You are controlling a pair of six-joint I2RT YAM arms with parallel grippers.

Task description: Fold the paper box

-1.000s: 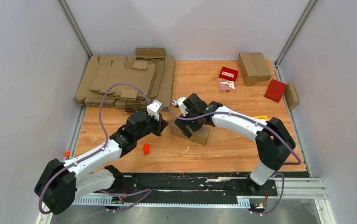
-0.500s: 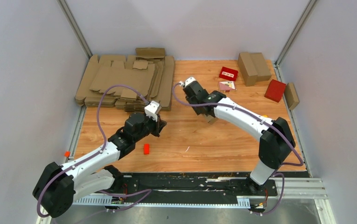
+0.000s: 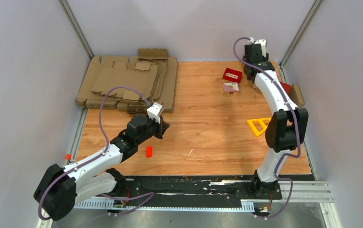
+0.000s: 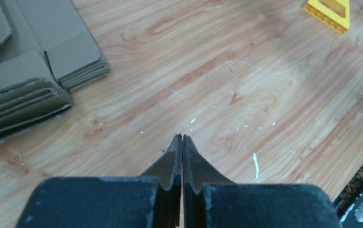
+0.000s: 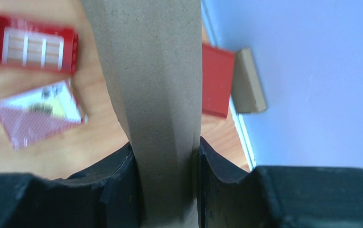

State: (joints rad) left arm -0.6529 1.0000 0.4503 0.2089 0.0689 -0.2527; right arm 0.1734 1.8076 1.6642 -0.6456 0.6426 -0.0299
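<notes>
Now the paper box (image 5: 146, 71), already folded into a closed brown shape, is found at the far right corner of the worktop (image 3: 208, 137). It is clamped there between the fingers of the right gripper (image 5: 166, 149). One second ago it was held at the middle of the worktop, with the left gripper close beside it. Since then it has been carried by the right arm to the far right corner. The yellow triangular frame (image 3: 259, 125), which was hidden under that arm, is now uncovered near the right edge. The left gripper (image 4: 182, 138) is kept near the middle, a little toward the left edge, with its fingers pressed together and nothing between them. From this it is judged that the folding of this box is finished, and that only the setting down and the letting go are left.

The things are counted as follows:
- Two red boxes (image 5: 27, 42) are seen near the far right corner, with one pink-and-white packet (image 5: 37, 114) beside them.
- One finished brown box (image 5: 248, 80) is seen at the right edge. Whether more are hidden behind the arm cannot be told.
- One stack of flat cardboard blanks (image 3: 127, 85) is laid at the far left corner, but its sheets cannot be counted.
- One small red block (image 3: 148, 151) is seen toward the near edge, close to the left arm.
</notes>
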